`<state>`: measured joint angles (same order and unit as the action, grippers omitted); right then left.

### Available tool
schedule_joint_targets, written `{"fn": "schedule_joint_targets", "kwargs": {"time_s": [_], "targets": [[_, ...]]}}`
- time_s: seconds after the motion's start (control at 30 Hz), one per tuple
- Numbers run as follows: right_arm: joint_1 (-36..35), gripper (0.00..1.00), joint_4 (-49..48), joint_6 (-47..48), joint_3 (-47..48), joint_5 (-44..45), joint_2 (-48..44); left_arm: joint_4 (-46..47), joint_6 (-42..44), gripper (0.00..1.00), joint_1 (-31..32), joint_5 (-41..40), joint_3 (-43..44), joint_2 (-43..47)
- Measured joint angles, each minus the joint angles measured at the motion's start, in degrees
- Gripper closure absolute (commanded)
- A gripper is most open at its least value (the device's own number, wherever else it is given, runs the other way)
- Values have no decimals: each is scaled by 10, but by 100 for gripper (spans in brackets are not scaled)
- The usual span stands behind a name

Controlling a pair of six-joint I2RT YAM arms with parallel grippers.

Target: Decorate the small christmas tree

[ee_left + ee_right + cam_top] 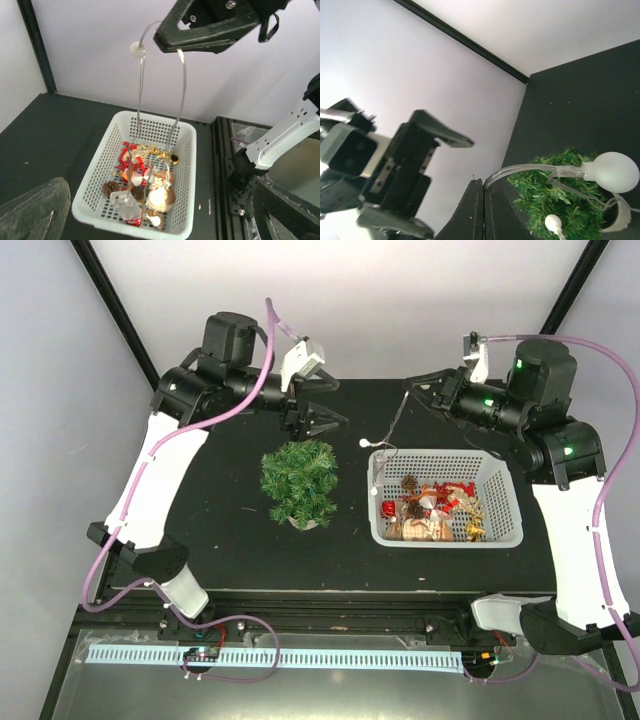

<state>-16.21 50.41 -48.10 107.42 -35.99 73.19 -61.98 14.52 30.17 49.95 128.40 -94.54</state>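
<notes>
The left pincer (pixel 318 426) hangs over the far part of the black bench (pixel 230 552), its fingers spread wide and nothing between them. The overhead view shows it just beyond the small christmas tree (pixel 300 483). Its own wrist camera shows the two finger edges at the bottom corners and does not catch the tree at all.

The tree stands left of centre on the bench, well apart from the arm bases. It is upright on its whitish round base (pixel 303 523), with its long axis vertical and its tip pointing up. From above it reads as a bushy green round. The right wrist view shows its crown and base, low and to the right.

To the right a light string (pixel 139 95) of clear wire hangs down into the white basket (pixel 500 538). A round white bulb (pixel 135 48) sits high on it. The left wrist view shows best how the strands drop among the ornaments (pixel 440 505), which are red, gold and a pine cone.

The right pincer (pixel 483 207) is pressed together, pinching that wire. Its own camera shows the wire leaving the closed tips and a large bulb in front of the tree. The overhead view places this pincer above the basket's far left corner.
</notes>
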Motion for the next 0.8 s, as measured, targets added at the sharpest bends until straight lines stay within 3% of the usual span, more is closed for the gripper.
{"fn": "schedule_joint_targets", "kwargs": {"time_s": [0.23,0.57,0.8], "targets": [[-3,98,-67,-39,-42,-26,-26,32,-23,2,3,61,36,-67],[-28,98,-125,-74,-82,-31,-26,38,-27,14,38,105,41,-86],[-49,98,-160,-93,-106,-32,-23,41,-21,5,63,99,56,-95]]}}
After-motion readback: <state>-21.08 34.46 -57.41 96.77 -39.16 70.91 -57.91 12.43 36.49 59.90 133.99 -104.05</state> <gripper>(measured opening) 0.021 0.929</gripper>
